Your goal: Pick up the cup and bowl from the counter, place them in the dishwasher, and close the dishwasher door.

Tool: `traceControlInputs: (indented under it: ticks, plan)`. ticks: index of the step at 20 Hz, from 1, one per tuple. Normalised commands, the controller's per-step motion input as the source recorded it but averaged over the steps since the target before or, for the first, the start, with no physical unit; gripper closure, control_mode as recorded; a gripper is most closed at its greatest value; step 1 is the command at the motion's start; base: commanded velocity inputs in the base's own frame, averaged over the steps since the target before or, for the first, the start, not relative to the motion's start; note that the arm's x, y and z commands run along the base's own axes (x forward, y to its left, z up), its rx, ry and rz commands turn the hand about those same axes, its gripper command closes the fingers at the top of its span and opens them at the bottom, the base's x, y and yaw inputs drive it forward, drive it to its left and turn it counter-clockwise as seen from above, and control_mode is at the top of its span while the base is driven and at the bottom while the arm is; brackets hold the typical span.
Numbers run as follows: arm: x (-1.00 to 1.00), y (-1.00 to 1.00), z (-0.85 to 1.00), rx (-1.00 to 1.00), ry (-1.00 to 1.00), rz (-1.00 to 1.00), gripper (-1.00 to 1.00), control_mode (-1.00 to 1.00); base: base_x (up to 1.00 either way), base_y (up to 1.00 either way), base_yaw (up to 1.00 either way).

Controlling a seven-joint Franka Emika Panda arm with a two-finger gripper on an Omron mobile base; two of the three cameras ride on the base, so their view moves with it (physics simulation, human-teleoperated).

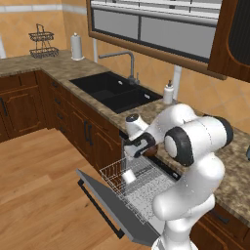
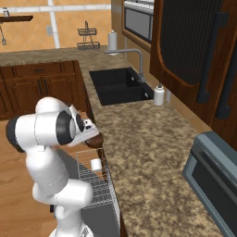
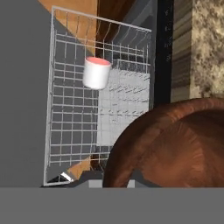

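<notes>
One long speckled worktop [image 1: 229, 171] runs past the black sink [image 1: 114, 90], and below its edge the dishwasher [image 1: 168, 171] stands with its grey door [image 1: 105, 195] dropped flat and the white wire rack [image 1: 139, 188] pulled out over it. The glossy reddish-brown bowl [image 3: 175, 144] hangs above the rack by the worktop's edge, with the gripper [image 1: 141, 146] clamped together on its rim. The smaller white cup [image 3: 97, 72], pink-red inside, lies on its side in the rack.
</notes>
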Motion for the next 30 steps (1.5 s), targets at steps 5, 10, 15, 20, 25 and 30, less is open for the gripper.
traceControlInputs:
  ticks: [5, 10, 15, 20, 25, 30]
  plan:
    - [-0.83, 0.56, -0.63, 0.00, 0.02, -0.03, 1.00, -1.00, 0.00, 0.00, 0.00]
    - [-0.16, 0.07, -1.00, 0.00, 0.06, -0.07, 1.00, -1.00, 0.00, 0.00, 0.00]
    - [0.12, 0.00, -0.94, 0.00, 0.02, -0.08, 1.00, -1.00, 0.00, 0.00, 0.00]
    - [0.14, -0.01, -0.80, -0.01, 0.00, -0.08, 1.00, -1.00, 0.00, 0.00, 0.00]
    - [0.33, -0.08, -0.72, -0.06, -0.04, -0.11, 1.00, -1.00, 0.00, 0.00, 0.00]
    - [0.53, -0.02, -0.45, -0.02, -0.04, -0.08, 1.00, -1.00, 0.00, 0.00, 0.00]
